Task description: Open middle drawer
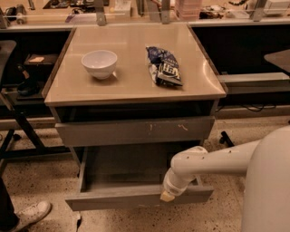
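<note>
One drawer (113, 200) matters here, and it sits in the lower centre of the frame, standing well out from the cabinet with its bare grey inside showing. Its front is a plain flat panel with no handle, so the only hold is the top edge of that front, hooked or pinched from above. It looks stiff and light, running on slides, and should move with a straight, level pull; a sideways drag could make it bind. The gripper (166, 196) is at that top edge, right of the middle. Whether it is spread or pressed together I cannot tell. The white arm (213, 159) reaches in from the lower right.

Just above the opening is the upper front (136, 130), marked with pale scratches and closed. The beige top (131, 86) carries a white bowl (99, 63) at the left and a dark snack bag (164, 65) at the right, well apart. The speckled floor (41, 181) surrounds the cabinet, and a white shoe (29, 213) shows at the lower left. Cluttered benches (113, 9) run along the top of the frame.
</note>
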Controlling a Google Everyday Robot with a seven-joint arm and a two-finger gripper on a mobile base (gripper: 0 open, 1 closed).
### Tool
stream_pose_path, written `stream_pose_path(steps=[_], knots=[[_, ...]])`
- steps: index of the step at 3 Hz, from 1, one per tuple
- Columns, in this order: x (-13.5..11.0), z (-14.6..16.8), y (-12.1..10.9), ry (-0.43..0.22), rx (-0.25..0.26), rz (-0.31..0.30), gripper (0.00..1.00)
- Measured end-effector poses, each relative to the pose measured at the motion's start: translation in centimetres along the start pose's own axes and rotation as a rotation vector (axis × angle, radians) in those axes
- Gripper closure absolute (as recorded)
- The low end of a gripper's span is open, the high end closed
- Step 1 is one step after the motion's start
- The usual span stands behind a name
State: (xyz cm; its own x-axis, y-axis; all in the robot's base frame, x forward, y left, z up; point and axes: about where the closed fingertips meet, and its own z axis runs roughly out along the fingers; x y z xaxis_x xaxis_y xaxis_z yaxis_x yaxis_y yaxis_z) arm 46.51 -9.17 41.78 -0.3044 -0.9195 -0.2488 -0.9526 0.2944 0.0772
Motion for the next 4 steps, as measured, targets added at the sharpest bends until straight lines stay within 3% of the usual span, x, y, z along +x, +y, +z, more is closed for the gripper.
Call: stream_pose_path(steps=[4], knots=[[0.9,-1.0,2.1,-0.019,-0.004,0.053,1.00]])
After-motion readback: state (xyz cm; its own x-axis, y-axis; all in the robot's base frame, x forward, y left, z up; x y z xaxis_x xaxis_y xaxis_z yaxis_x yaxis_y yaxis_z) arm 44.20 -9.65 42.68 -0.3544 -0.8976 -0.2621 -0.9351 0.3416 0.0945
